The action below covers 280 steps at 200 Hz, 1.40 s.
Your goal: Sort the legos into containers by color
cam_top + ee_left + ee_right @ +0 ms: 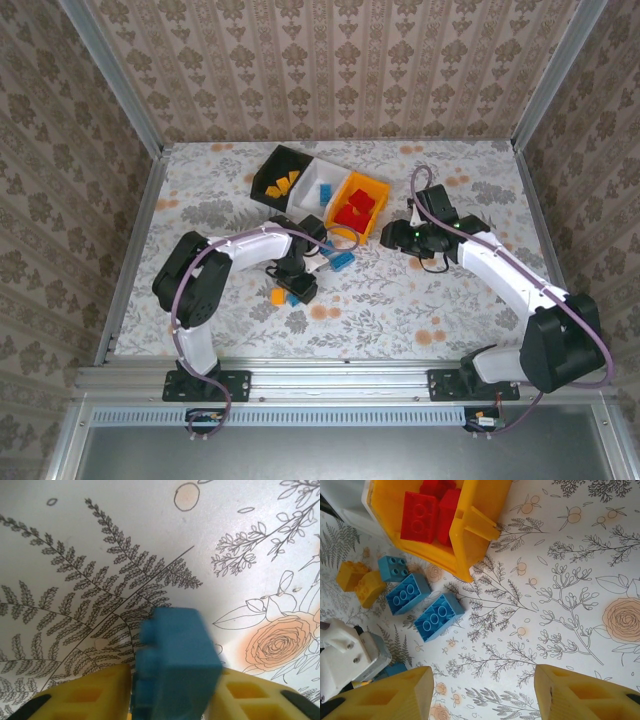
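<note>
Just left of centre, the left gripper [296,290] is down on the flower-printed table [200,190]. Its wrist view shows its yellow fingers [85,700] set at either side of a small blue plastic brick [177,660], and it is still closing on that brick. The brick is blurred, so I cannot tell whether it has left the surface. Touching or just beside the gripper lies a small orange-yellow plastic brick [277,296], and a little to the right several loose blue bricks [439,616] rest near the containers. Behind them stands the joined row: the black open-top plastic bin [262,180] holding orange-yellow pieces, the white plastic bin [322,172] with a blue piece inside, and the orange-yellow plastic bin [480,505] holding red plastic bricks [420,510]. Further right, the right gripper [482,695] hovers over bare table beside that last bin, its fingers partly open with nothing between them. The step in hand looks like the pick-up of a blue piece, with only blue and orange-yellow pieces seen outside the bins. The next move calls for a clean lift, a carry back to the middle white bin, and a release squarely inside its walls, keeping clear of the neighbouring bricks and the other arm.
</note>
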### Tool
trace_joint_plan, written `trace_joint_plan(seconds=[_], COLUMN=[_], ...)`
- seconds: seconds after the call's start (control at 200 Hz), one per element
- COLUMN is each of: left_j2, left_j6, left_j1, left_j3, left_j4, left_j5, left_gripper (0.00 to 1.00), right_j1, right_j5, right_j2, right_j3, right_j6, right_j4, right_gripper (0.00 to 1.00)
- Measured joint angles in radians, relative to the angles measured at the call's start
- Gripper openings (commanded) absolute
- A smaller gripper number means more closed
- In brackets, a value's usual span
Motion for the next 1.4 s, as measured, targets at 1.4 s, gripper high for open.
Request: trace_joint_plan(seconds=[1.4], left_j2=[0.485], left_j6=[-0.701], left_j1=[0.401], left_j3=[1.023], left_j4=[0.264], left_j5=[0.388], left_gripper=[0.28], right_j1=[0.000], right_j5=[0.018], right_j2=[-0.115], right_j3=[-0.105], right_j6=[0.061], right_j4=[0.011], right_gripper=[0.57])
